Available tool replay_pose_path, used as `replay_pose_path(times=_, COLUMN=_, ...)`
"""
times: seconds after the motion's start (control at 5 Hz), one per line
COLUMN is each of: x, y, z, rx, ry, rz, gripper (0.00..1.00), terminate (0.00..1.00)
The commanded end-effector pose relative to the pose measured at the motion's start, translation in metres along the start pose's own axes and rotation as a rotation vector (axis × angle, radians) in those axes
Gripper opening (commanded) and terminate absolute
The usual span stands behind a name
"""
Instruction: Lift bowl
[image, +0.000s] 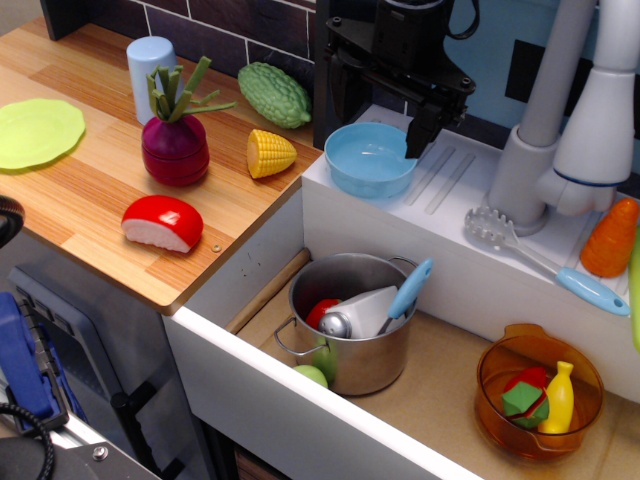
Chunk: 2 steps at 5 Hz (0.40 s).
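A small round plastic bowl (368, 158) is plain light blue. The flat plate (38, 131) is lime green. The toy beet (175, 148) is dark magenta with green stalks; the corn piece (268, 153) is yellow. The bumpy gourd (273, 94) is green. The translucent handled bowl (538, 402) is orange. The steel pot (357, 340) is silver-grey. The wooden counter (90, 205) shows light and tan stripes. The robot gripper (420, 122) is black.

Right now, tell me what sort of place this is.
Most likely a toy play kitchen: a white sink basin holding a steel pot, a grey faucet, and plastic food like the corn on a wooden counter.
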<state>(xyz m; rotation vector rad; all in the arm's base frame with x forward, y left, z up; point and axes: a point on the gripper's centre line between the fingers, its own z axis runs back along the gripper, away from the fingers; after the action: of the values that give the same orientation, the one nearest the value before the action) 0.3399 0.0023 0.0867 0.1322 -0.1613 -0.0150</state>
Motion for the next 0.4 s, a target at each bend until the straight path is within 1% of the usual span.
replay_pose_path(times=0.0, x=0.0, y=0.0, z=0.0, rx=0.0, ry=0.0, rz=0.0, gripper=1.0, terminate=0.0)
replay_pose_path(times=0.2, x=0.01, y=0.005, z=-0.012, rx=-0.011, ry=0.006, rz=-0.144, gripper=1.0, terminate=0.0)
